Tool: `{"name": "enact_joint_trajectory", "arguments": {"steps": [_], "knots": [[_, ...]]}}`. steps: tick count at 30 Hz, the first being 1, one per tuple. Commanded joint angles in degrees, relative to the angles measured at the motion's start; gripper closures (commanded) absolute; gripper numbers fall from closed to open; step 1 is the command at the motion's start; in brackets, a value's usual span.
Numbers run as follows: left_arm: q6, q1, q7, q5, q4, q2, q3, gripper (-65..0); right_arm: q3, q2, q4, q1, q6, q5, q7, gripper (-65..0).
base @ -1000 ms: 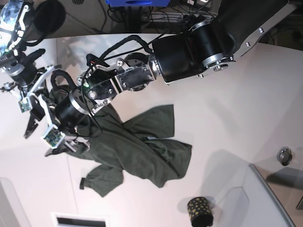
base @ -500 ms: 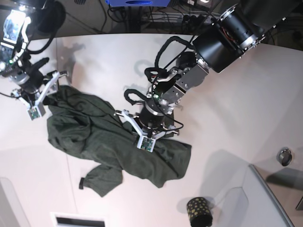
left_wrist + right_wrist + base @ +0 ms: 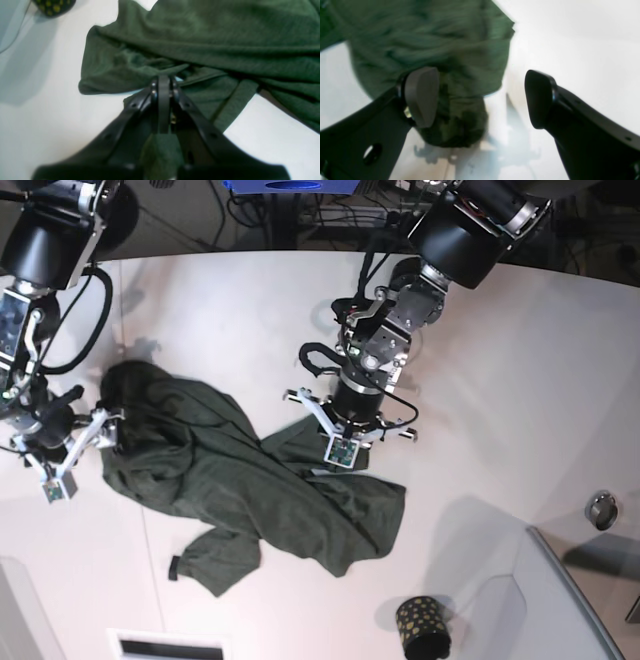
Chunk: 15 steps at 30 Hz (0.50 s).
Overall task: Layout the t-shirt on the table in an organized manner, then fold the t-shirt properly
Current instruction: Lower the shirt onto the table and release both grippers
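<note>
The left gripper (image 3: 163,82) has its jaws pressed tight together with nothing between them, the dark green cloth of the t-shirt lying undisturbed beneath the tips in the left wrist view; in the base view this gripper (image 3: 340,442) sits at the shirt's upper edge, near the middle of the table (image 3: 500,380). The right gripper (image 3: 480,97) stands spread wide with nothing between its fingers (image 3: 421,96); one finger hangs over a rumpled end of the shirt (image 3: 432,50), the other over bare white tabletop (image 3: 570,37). In the base view it (image 3: 75,445) is at the shirt's far end on that view's left. The shirt is plain, thin and soft, without any print, and lies crumpled on the table in a long diagonal heap with deep creases and overlapping folds, not spread flat; a sleeve with a dark cuff sticks out at the lower left. A small black cup (image 3: 422,627) with gold dots stands on the table well apart from the shirt's lower edge, and its inside cannot be made out. Beside it is a grey raised panel (image 3: 560,600), and further right a small metal ring (image 3: 601,509).
</note>
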Motion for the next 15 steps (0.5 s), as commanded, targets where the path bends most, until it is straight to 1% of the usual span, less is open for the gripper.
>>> {"name": "enact_joint_trajectory", "arguments": {"steps": [1,6,7,8,9,10,12,13,14,15], "knots": [[0.53,-0.39,-0.65,0.36,-0.14,-0.33,-0.26,0.0,0.01,0.69,-0.94,1.72,0.43,0.98,1.10,-49.5],[0.53,-0.12,-0.30,0.54,-4.01,-0.15,0.26,0.0,-0.08,0.69,-9.29,5.67,0.43,0.81,1.19,-49.1],[0.53,0.32,-0.30,0.54,-5.07,-0.15,0.18,0.0,-0.08,0.69,-10.53,6.11,0.43,0.81,1.19,-47.3],[0.53,0.58,-0.39,0.54,-5.68,-0.15,-0.18,0.0,-0.08,0.69,-11.32,6.73,0.43,0.81,1.19,-44.1],[0.53,0.67,-0.39,0.54,-6.30,-0.24,-0.18,0.0,-0.08,0.69,-12.11,7.25,0.43,0.72,1.19,-38.3],[0.53,1.02,-0.30,0.54,-6.74,-0.50,-0.18,0.0,-0.08,0.77,-12.72,7.69,0.43,0.72,1.19,-29.6],[0.53,1.81,-0.30,0.54,-7.27,-1.29,-0.26,0.0,0.01,1.65,-13.60,8.57,0.43,0.72,1.19,-9.3],[0.53,1.99,-0.30,0.54,-7.27,-1.73,-0.26,0.0,0.01,2.18,-13.87,8.84,0.43,0.72,1.19,-0.5],[0.53,2.60,-0.30,0.54,-7.35,-1.91,-0.26,0.0,0.01,2.62,-13.60,8.84,0.43,0.72,1.19,0.0],[0.53,2.95,-0.30,0.45,-7.44,-2.26,-0.35,0.0,0.01,3.15,-13.34,8.84,0.43,0.72,1.19,-1.5]]}}
